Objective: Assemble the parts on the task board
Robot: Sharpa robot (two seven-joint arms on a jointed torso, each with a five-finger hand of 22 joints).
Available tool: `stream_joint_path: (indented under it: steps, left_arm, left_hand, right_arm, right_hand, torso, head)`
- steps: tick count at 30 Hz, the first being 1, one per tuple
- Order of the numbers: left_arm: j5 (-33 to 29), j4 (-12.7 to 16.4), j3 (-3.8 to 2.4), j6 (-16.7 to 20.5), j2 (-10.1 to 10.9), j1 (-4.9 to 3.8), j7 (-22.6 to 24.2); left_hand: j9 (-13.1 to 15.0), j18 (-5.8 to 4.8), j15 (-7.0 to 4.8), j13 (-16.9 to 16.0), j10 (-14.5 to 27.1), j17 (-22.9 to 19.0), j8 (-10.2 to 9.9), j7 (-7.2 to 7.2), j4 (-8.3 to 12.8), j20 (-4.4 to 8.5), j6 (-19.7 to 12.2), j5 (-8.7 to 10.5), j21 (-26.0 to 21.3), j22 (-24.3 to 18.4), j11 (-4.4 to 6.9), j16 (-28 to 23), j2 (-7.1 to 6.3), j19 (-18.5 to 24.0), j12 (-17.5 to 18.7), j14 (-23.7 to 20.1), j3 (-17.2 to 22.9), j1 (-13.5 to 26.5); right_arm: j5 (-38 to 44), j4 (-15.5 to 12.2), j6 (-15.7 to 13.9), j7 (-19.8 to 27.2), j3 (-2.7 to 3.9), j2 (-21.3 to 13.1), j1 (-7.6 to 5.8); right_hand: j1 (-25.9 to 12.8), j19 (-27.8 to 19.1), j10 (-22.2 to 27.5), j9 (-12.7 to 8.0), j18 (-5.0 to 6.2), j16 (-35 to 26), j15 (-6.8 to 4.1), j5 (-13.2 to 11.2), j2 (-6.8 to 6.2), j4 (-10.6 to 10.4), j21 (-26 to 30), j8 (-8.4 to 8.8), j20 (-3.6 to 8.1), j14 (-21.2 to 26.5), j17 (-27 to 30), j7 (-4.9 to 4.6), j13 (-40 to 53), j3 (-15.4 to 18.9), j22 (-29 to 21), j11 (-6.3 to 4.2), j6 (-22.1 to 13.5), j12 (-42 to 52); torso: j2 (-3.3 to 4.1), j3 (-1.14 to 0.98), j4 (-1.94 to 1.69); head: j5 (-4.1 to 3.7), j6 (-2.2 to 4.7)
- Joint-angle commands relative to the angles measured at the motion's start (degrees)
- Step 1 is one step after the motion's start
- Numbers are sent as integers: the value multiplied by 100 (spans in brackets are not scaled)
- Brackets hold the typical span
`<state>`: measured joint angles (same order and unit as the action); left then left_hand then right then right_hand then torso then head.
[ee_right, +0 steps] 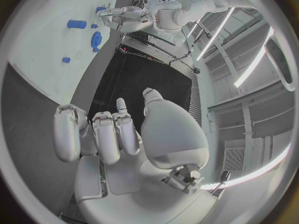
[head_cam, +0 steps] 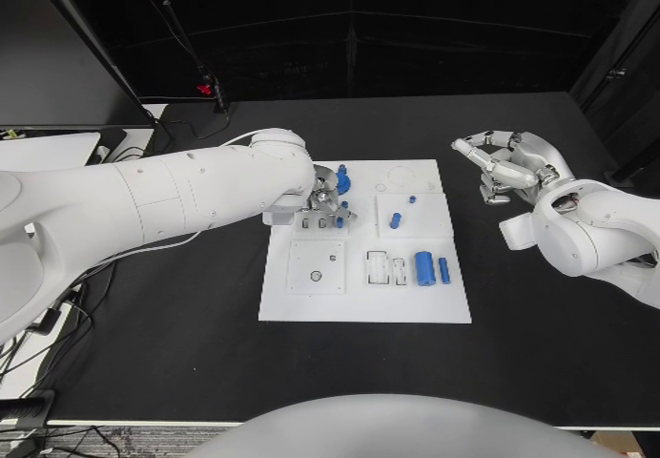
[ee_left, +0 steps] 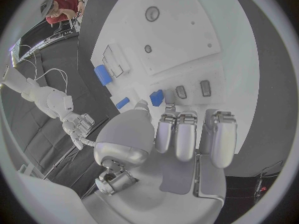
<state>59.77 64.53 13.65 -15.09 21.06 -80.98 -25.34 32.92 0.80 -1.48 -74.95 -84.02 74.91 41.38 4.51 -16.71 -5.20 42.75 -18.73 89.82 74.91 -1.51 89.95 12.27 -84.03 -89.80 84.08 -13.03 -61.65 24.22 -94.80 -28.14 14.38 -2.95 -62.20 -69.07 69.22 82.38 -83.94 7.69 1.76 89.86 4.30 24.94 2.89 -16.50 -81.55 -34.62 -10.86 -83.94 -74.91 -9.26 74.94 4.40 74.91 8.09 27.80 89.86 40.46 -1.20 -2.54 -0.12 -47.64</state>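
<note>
The white task board [head_cam: 364,296] lies mid-table. My left hand [head_cam: 327,202] hovers low over its far left part, and thumb and a finger pinch a small blue part [ee_left: 156,97] beside two small slots [ee_left: 193,89]. A blue gear-like part [head_cam: 342,178] stands just beyond the hand. Further parts rest on the board: a small peg [head_cam: 395,220], a tiny peg [head_cam: 413,200], a thick cylinder [head_cam: 425,268] and a thin rod [head_cam: 444,270]. My right hand [head_cam: 506,170] hangs above the bare table right of the board, fingers apart and empty.
The board has a square recessed panel [head_cam: 317,266] at its near left and narrow frames [head_cam: 386,268] beside the cylinder. A white block at my right wrist is part of the arm. Black table surrounds the board; grey equipment [head_cam: 49,148] lies at the far left edge.
</note>
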Motion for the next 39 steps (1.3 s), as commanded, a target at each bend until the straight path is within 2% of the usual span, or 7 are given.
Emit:
stream_joint_path:
  steps: [1, 4, 16, 19, 23, 34, 39]
  left_arm:
    - [-26, -12, -5, -118, 6, -9, 102]
    - [-58, -11, -5, -140, 12, -9, 117]
    - [-85, -12, -5, -197, 7, -10, 173]
    - [-85, -12, -5, -183, 8, -10, 193]
    - [-86, -5, -5, -163, 18, -10, 223]
    - [-86, -1, -5, -83, 17, -10, 398]
    - [-86, 4, -5, -36, 18, -10, 485]
  left_hand:
    - [28, -80, -54, -1505, -598, 1509, -48, -19, 3, 42, 23, -148, 18, 1509, 61, 5, -33, -597, -20, 592, 35, -114]
    - [47, -80, -57, -1505, -598, 1509, -69, -22, 0, 47, 29, -240, 18, 1509, 65, 5, -37, -597, -20, 592, 36, -161]
    - [105, -80, -71, -1505, -598, 1509, -147, -35, 9, 59, 36, -365, 18, 1509, 77, 5, -90, -597, -20, 592, 76, -432]
    - [128, -80, -77, -1505, -598, 1509, -181, -41, 6, 64, 40, -481, 18, 1509, 82, 5, -98, -597, -20, 592, 119, -568]
    - [165, -80, -94, -1505, -598, 1509, -246, -63, 8, 77, 41, -828, 18, 1509, 102, 5, -132, -597, -20, 592, 252, -877]
    - [228, -80, -104, -1505, -598, 1509, -380, -66, -8, 93, 71, -1444, 18, 1509, 108, 5, -201, -597, -20, 592, 471, -1076]
    - [257, -80, -109, -1505, -598, 1509, -432, -76, -8, 97, 96, -1643, 18, 1509, 118, 5, -188, -597, -20, 592, 657, -1162]
  right_arm:
    - [458, -2, 5, -39, 2, 2, -6]
    - [592, -3, -25, -24, 2, 4, -5]
    - [706, 20, -73, -34, 2, 11, -3]
    - [709, 21, -76, -48, 2, 8, -3]
    - [711, 30, -77, -71, 2, 3, -2]
    - [712, 73, -29, -138, 1, -2, -2]
    - [712, 89, -18, -165, 1, -5, -2]
  right_hand:
    - [40, -28, -606, -6, 92, 14, 49, 24, -6, 5, 40, -27, -4, -606, -1509, -349, 1506, 39, 1151, 34, -43, 14]
    - [65, -22, -606, -14, 91, 14, 54, -88, -7, -1, 34, -71, -12, -606, -1509, -351, 1506, 79, 1153, 38, -57, 14]
    - [73, -22, -606, -16, 92, 14, 55, -98, 0, -2, 35, -79, -13, -606, -1509, -352, 1506, 82, 1152, 38, -60, 14]
    - [73, -22, -606, -16, 92, 14, 55, -98, 0, -2, 35, -79, -13, -606, -1509, -352, 1506, 82, 1152, 38, -60, 14]
    - [75, -21, -606, -17, 91, 14, 55, -96, 10, -5, 34, -84, -13, -606, -1509, -352, 1506, 82, 1152, 38, -62, 14]
    - [76, -24, -606, -20, 93, 14, 56, -86, 30, -12, 38, -98, -15, -606, -1509, -356, 1506, 87, 1150, 41, -65, 14]
    - [73, -26, -606, -21, 93, 14, 57, -85, 33, -15, 40, -100, -15, -606, -1509, -356, 1506, 90, 1150, 42, -67, 14]
  torso:
    - [2, 2, 0]
    - [0, -1, -1]
    - [-1, 0, 2]
    - [0, -2, 2]
    - [-1, 2, 3]
    - [2, 1, -1]
    - [3, 0, 1]
  head:
    - [-1, -8]
    - [-8, -14]
    - [14, -25]
    - [16, -29]
    - [9, -31]
    - [15, -43]
    - [11, -46]
